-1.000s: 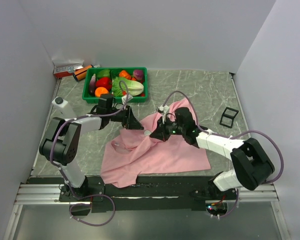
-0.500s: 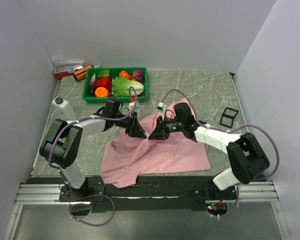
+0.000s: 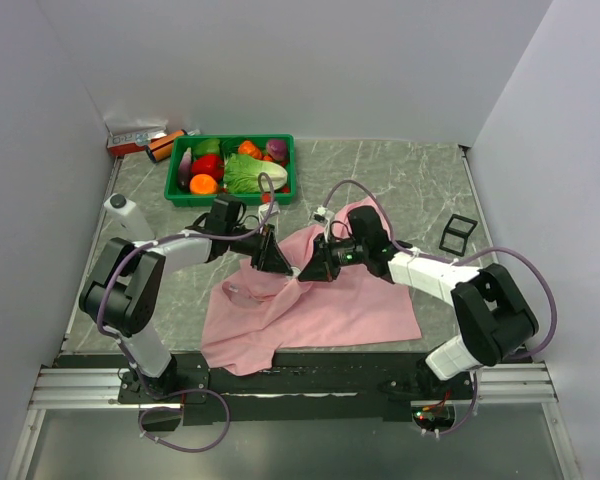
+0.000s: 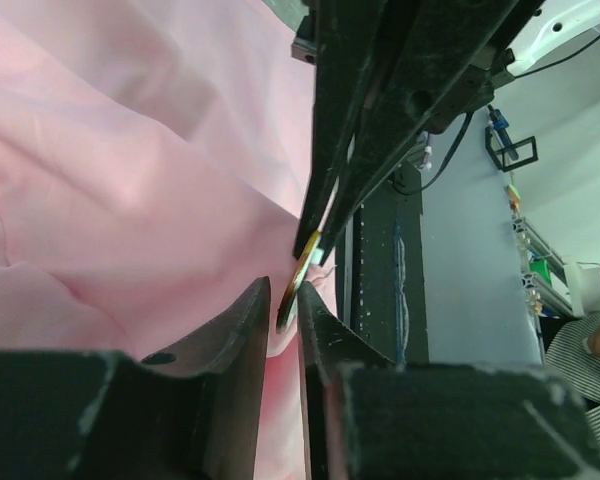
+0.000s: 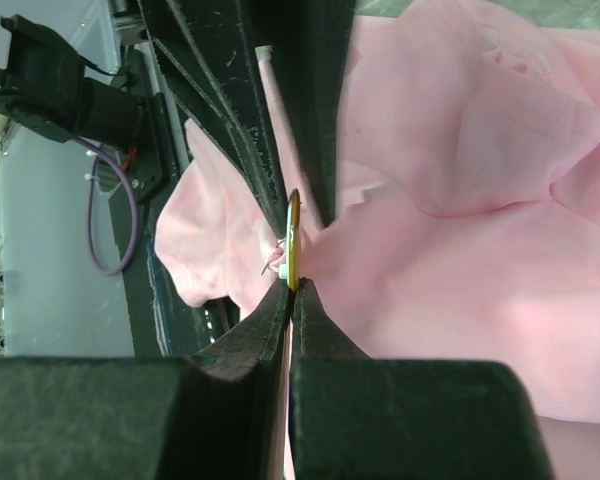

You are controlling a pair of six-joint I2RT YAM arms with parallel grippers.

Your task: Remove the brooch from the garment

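Observation:
The pink garment (image 3: 320, 305) lies crumpled at the middle of the table. Both grippers meet at a raised fold on its upper left. The brooch (image 5: 293, 235), a thin gold-rimmed disc seen edge-on, stands out from the cloth. My right gripper (image 5: 293, 288) is shut on its edge. My left gripper (image 4: 283, 300) reaches in from the opposite side. Its jaws straddle the brooch (image 4: 302, 262): one finger touches it, and a thin gap shows at the other. In the top view the brooch shows white between my left gripper (image 3: 278, 263) and my right gripper (image 3: 310, 272).
A green basket (image 3: 230, 199) of vegetables stands at the back left, with small boxes (image 3: 140, 138) in the corner behind it. A white bottle (image 3: 125, 212) stands by the left arm. A black frame (image 3: 458, 233) sits at the right. Walls close in three sides.
My left gripper moved slightly toward the front and narrowed its jaws around the brooch. The right gripper stayed shut and shifted slightly.

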